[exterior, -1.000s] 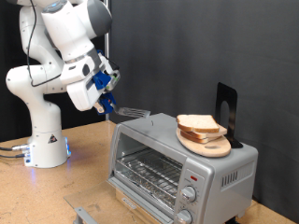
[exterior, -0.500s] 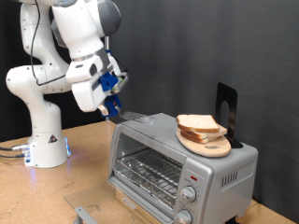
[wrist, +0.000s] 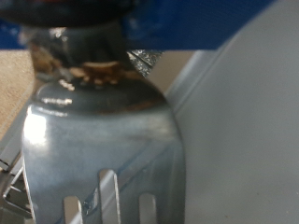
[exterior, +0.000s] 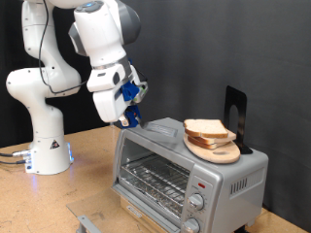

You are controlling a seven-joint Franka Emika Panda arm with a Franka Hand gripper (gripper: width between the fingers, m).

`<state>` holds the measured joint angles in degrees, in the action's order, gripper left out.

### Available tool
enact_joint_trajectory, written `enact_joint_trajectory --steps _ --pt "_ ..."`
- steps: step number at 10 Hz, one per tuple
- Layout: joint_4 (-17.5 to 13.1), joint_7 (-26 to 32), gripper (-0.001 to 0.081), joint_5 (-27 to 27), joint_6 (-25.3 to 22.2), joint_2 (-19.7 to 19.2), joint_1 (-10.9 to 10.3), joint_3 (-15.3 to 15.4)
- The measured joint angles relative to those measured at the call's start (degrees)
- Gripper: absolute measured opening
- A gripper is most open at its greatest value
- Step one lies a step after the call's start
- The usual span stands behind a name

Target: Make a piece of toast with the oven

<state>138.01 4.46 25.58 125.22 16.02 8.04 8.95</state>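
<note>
Standing on a wooden table (exterior: 92, 184), the oven (exterior: 190, 170) has black curtain (exterior: 248, 49) behind it.

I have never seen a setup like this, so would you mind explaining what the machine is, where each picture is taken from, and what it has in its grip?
This is a white robot arm bolted to a wooden table. One picture comes from a camera standing off to the side. The other comes from a camera on the hand, looking along the fingers.

Its end effector, the blue-padded part, hangs just above the oven's top corner at the exterior view's left. It holds a metal spatula, which fills the wrist view up close with its slotted blade.

The oven is a silver toaster oven with its door open. On its top sits a round wooden board carrying slices of bread.
</note>
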Motion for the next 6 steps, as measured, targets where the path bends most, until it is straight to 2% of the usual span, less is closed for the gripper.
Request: enact_joint_trajectory --steps 6 --pt "-1.15 -0.36 0.0391 2.22 0.65 -1.05 -0.27 2.40"
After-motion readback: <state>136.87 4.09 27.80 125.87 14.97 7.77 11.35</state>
